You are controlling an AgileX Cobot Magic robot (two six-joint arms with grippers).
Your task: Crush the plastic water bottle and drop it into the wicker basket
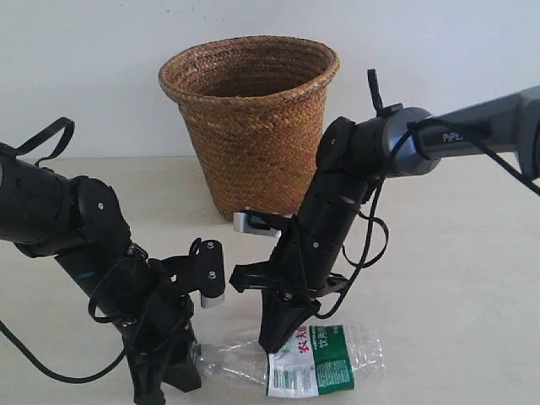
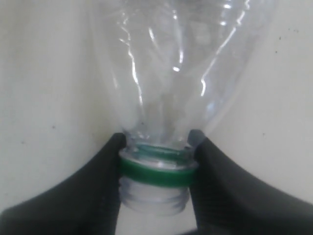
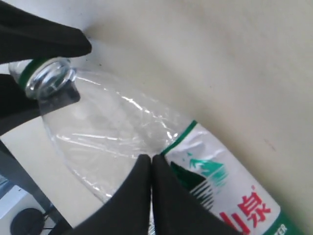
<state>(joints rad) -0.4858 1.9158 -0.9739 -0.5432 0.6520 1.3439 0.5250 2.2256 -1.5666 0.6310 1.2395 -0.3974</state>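
The plastic water bottle point(image 1: 297, 368) lies on its side on the pale table point(image 1: 460, 278), at the front of the exterior view and well in front of the wicker basket point(image 1: 253, 126), which stands upright near the back wall. The bottle's neck points toward the left arm and its base toward the right side of that view. The left gripper point(image 1: 187, 359) is clamped on the neck: in the left wrist view its two black fingers point(image 2: 105, 166) press against either side of the green ring point(image 2: 156, 171), just below the clear shoulder and above the bare thread. The right wrist view shows the bottle's mouth point(image 3: 51, 73) open, held between those same dark fingers. The right gripper point(image 1: 275, 341) comes down steeply from above, and its tip meets the bottle's body at the neck-side edge of the green-and-white label point(image 3: 220, 181). Its fingers are drawn together with no gap showing between them, their tips against the plastic; whether a fold of the thin wall is caught between them cannot be made out. The clear wall between the neck and the label looks creased and somewhat flattened, with long wrinkles catching the light. The basket touches neither arm.
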